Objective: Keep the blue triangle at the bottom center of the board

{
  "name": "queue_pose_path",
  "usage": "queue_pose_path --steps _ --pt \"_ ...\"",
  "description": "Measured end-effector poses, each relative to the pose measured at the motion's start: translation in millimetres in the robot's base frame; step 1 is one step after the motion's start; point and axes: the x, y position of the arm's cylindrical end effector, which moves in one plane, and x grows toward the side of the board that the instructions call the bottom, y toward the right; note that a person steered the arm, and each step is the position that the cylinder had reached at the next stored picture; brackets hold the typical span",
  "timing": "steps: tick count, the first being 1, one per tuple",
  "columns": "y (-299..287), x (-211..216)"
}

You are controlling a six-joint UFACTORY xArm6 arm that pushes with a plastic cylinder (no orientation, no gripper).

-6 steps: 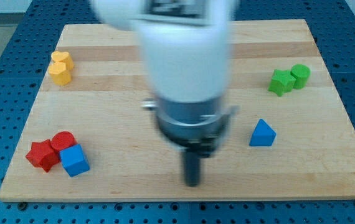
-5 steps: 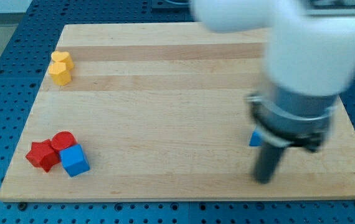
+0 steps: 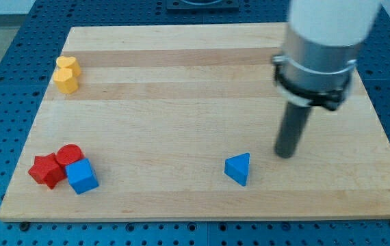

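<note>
Shoved toward the view's left since the earlier frames, the blue triangle (image 3: 238,168) now lies near the wooden board's (image 3: 181,89) bottom edge, slightly right of center, with bare wood all around it. My tip (image 3: 285,155) stands just right of it, apart; there is no claw, only the rod. At bottom left cluster the red star (image 3: 45,170), red cylinder (image 3: 68,154) and blue cube (image 3: 82,175); two yellow blocks (image 3: 66,74) sit upper left.
</note>
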Motion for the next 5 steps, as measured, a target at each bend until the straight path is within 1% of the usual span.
queue_pose_path --steps 1,2,3,4,5 --pt "-7.9 21.3" --pt "-78.5 24.7" --pt "-95.8 24.7" --pt "-81.4 26.1" --pt "-123.4 33.6"
